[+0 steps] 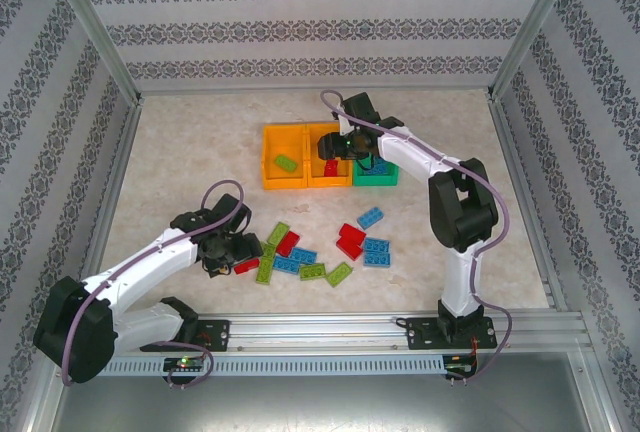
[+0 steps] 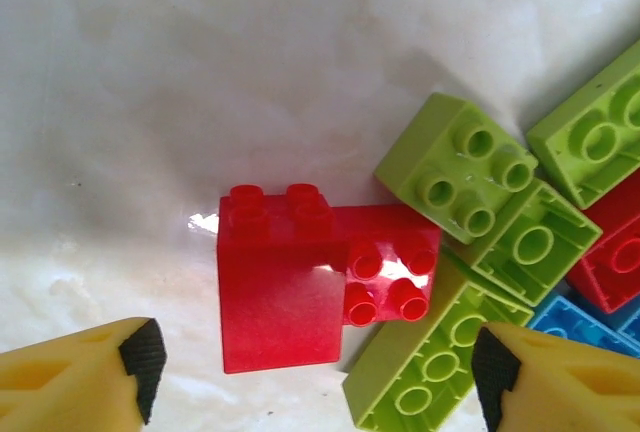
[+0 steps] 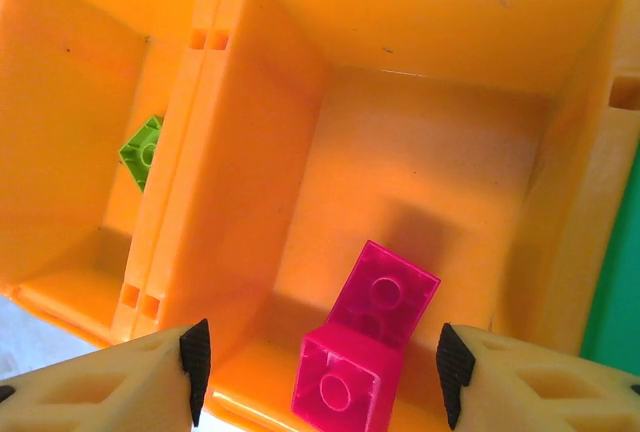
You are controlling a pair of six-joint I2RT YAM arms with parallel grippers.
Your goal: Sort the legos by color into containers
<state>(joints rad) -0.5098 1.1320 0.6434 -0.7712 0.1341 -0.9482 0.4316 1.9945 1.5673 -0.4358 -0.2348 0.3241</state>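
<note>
A red lego [image 2: 285, 292] lies on the table between the fingers of my left gripper [image 2: 318, 370], which is open and not touching it. Light green legos [image 2: 455, 167] crowd against its right side. In the top view the left gripper [image 1: 232, 250] hangs over the left end of the loose pile, at that red lego [image 1: 247, 265]. My right gripper [image 3: 322, 372] is open above the middle orange container [image 3: 430, 22]. A red lego [image 3: 375, 337], looking pink here, lies loose inside that container. The left orange container [image 1: 284, 180] holds a light green lego [image 3: 142, 152].
The green container [image 1: 375, 180] stands at the right end of the row, under the right arm. Red, blue and green legos [image 1: 320, 252] are scattered between the arm bases and the containers. Metal posts and patterned walls ring the table.
</note>
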